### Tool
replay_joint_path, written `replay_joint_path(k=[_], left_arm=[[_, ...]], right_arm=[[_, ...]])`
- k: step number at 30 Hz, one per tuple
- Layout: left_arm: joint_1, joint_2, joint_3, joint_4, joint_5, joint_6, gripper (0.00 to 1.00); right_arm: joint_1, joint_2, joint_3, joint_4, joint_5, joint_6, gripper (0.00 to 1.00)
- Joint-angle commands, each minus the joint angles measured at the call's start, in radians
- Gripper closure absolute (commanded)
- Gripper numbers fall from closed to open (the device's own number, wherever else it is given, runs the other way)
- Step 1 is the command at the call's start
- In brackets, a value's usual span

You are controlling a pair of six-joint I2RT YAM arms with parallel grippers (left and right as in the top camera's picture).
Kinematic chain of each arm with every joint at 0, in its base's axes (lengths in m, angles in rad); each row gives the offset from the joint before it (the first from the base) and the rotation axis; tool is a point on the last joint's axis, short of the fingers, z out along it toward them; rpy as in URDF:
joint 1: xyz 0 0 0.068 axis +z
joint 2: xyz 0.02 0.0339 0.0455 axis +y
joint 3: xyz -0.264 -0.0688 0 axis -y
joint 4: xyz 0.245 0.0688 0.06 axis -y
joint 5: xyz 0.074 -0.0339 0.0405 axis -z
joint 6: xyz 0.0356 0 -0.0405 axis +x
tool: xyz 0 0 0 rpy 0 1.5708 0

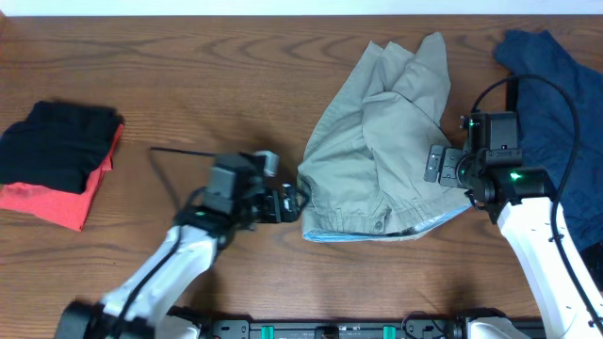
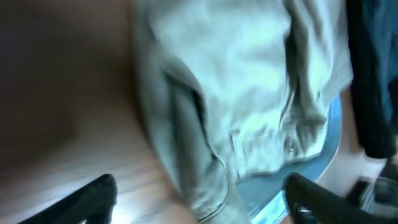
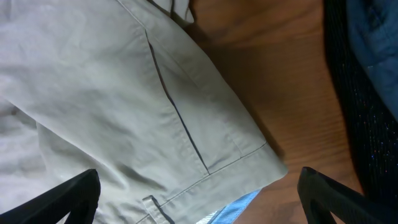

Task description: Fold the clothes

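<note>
The khaki-grey shorts (image 1: pixel 377 141) lie on the wooden table (image 1: pixel 188 75), a little to the right of its middle, with the waistband toward the robot and the legs pointing away. The cloth is a matte woven cotton, soft and creased, and one leg is folded partly over the other, so the outline is uneven. Along the waistband a pale blue lining (image 1: pixel 377 235) shows as a thin strip. The left gripper (image 1: pixel 290 202) is at the left end of the waistband, its fingers spread wide and holding nothing. The right gripper (image 1: pixel 439 166) is over the right edge of the shorts, also spread wide and empty. A dark blue garment (image 1: pixel 556 104) lies at the far right. At the far left a black folded garment (image 1: pixel 57 141) rests on a red one (image 1: pixel 66 202).
</note>
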Motion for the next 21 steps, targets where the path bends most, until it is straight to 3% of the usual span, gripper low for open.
replay_joint_path(k=[1, 4, 5, 6, 9, 15, 21], left_arm=[[-0.085, 0.105, 0.014, 0.056, 0.036, -0.119, 0.27], [-0.132, 0.186, 0.014, 0.106, 0.037, -0.173, 0.57], [-0.143, 0.211, 0.014, 0.116, 0.037, -0.177, 0.81], [-0.147, 0.228, 0.014, 0.114, 0.037, -0.177, 0.94], [-0.122, 0.233, 0.015, 0.06, 0.05, -0.167, 0.94], [0.044, 0.12, 0.042, -0.158, 0.086, -0.013, 0.94], [0.108, 0.011, 0.044, -0.279, 0.079, 0.072, 0.94]], right_arm=[[-0.035, 0.005, 0.003, 0.0, 0.015, 0.015, 0.01], [-0.043, 0.005, 0.003, 0.006, 0.013, 0.015, 0.01], [-0.043, 0.005, 0.003, 0.009, 0.01, 0.014, 0.01], [-0.043, 0.005, 0.003, 0.01, 0.009, 0.012, 0.01], [-0.043, 0.005, 0.003, 0.03, -0.056, -0.05, 0.01], [-0.038, 0.06, 0.003, 0.227, -0.22, -0.178, 0.05], [-0.012, 0.255, 0.003, 0.457, -0.36, -0.217, 0.09]])
